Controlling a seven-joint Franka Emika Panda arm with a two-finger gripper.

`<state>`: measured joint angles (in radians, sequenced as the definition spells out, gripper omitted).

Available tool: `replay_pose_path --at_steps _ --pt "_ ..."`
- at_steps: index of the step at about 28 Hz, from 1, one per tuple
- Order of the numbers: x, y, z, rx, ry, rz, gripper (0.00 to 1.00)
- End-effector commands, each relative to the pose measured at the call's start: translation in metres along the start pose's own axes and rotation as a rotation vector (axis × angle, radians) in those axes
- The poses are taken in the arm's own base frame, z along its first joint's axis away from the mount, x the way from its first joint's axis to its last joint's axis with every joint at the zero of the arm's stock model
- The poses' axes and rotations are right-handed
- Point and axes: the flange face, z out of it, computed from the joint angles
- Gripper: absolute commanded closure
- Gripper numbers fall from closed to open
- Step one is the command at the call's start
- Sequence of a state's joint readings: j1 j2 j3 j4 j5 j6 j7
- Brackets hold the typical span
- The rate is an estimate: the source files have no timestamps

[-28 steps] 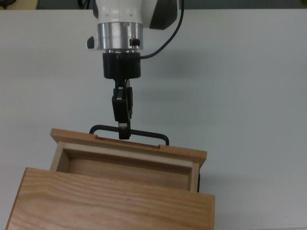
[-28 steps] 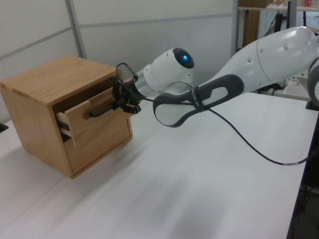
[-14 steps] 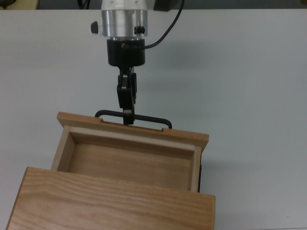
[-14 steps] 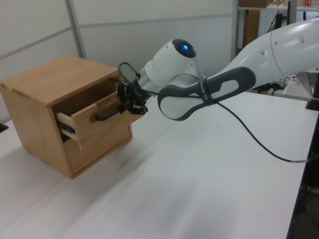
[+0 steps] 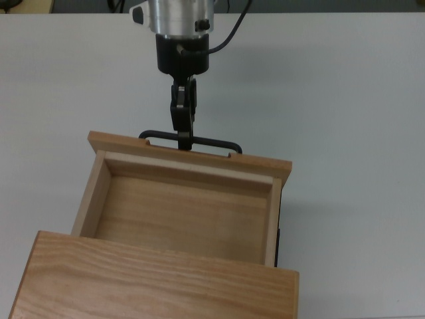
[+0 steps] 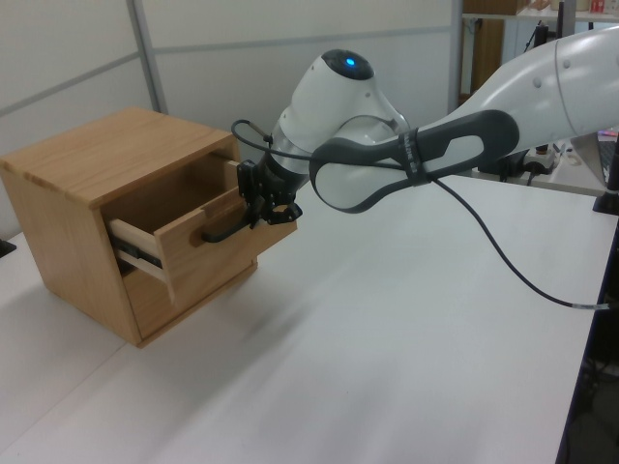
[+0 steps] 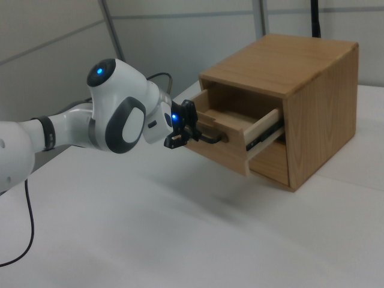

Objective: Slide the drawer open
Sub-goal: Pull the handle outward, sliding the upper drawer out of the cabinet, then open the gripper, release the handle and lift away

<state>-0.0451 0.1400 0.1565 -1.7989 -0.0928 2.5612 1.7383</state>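
Observation:
The light wood drawer (image 5: 252, 161) stands pulled well out of the wooden cabinet (image 5: 159, 279), and its bare inside shows from above. My gripper (image 5: 184, 137) is shut on the thin black bar handle (image 5: 216, 142) at about its middle, fingers pointing at the front panel. The left view shows the drawer (image 6: 208, 266) jutting from the cabinet's upper opening, with the gripper (image 6: 266, 205) at the handle (image 6: 224, 234). From the right view, the drawer (image 7: 219, 150) hangs out on its side rail, the gripper (image 7: 192, 133) holding the handle (image 7: 211, 140).
The cabinet (image 6: 87, 164) sits on a white table (image 6: 387, 367) near grey wall panels. A black cable (image 6: 503, 261) trails from the arm across the table. The table's edge (image 6: 580, 387) runs down the left view's right side. A lower wooden front (image 6: 184, 300) sits under the drawer.
The gripper has drawn back from the cabinet with the handle in its grip. The drawer has slid further out, showing much more of its inside.

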Motion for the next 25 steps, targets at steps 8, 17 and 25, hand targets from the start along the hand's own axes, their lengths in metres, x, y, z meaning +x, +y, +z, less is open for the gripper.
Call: replay_pose_path --at_steps 8,17,25 --pt "-0.027 0.013 -0.022 -0.138 0.004 0.004 1.0" --pt "-0.025 0.017 -0.04 -0.232 0.032 0.001 1.0" --pt "-0.022 0.013 -0.054 -0.305 0.052 0.007 1.0"
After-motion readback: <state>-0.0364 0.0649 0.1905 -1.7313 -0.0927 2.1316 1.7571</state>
